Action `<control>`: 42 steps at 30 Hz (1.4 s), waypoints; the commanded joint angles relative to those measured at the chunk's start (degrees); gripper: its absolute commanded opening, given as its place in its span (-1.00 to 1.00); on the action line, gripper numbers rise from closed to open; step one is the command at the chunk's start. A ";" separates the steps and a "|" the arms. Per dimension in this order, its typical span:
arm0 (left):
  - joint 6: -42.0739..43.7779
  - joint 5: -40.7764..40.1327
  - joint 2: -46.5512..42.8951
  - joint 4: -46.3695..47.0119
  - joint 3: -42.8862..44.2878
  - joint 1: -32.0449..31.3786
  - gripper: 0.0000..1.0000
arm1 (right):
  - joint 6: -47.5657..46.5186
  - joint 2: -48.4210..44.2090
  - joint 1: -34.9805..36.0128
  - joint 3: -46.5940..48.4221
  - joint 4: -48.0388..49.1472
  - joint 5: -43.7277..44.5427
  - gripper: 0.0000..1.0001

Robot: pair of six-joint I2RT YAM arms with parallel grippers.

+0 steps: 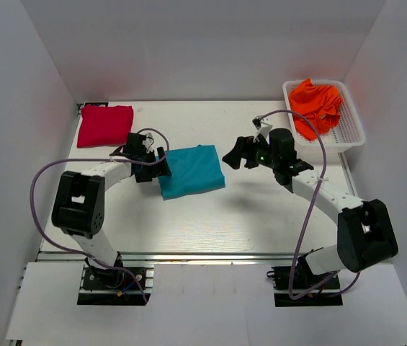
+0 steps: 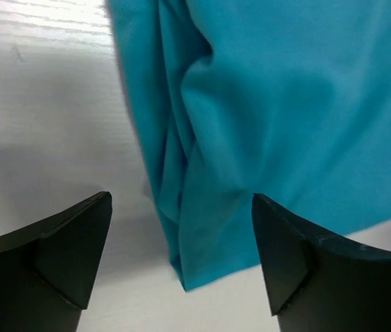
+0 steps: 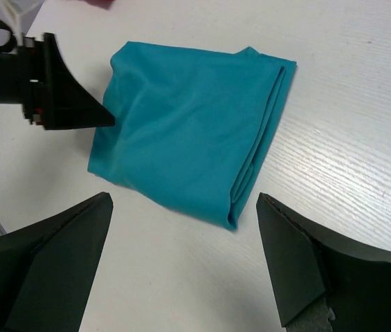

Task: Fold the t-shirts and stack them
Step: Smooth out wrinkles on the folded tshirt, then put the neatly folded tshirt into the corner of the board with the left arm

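The teal t-shirt (image 1: pixel 191 171) lies folded into a rectangle at the table's centre. A red t-shirt (image 1: pixel 105 125) lies folded at the back left, and an orange t-shirt (image 1: pixel 317 107) is crumpled in a basket. My left gripper (image 1: pixel 163 166) is open at the teal shirt's left edge. In the left wrist view the left gripper (image 2: pixel 181 195) straddles a corner of the teal cloth (image 2: pixel 285 104) without clamping it. My right gripper (image 1: pixel 235 154) hangs open just right of the shirt. In the right wrist view the right gripper (image 3: pixel 183 196) holds nothing and the teal shirt (image 3: pixel 188 131) lies ahead of it.
A white slotted basket (image 1: pixel 353 135) stands at the back right. White walls close in the table on the left, back and right. The left arm's black finger (image 3: pixel 64 90) shows at the teal shirt's far edge in the right wrist view.
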 commanded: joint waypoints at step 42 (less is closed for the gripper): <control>38.00 -22.85 12.09 -17.70 46.51 1.72 -1.00 | -3.60 -11.86 -0.39 -6.49 -5.40 20.01 0.81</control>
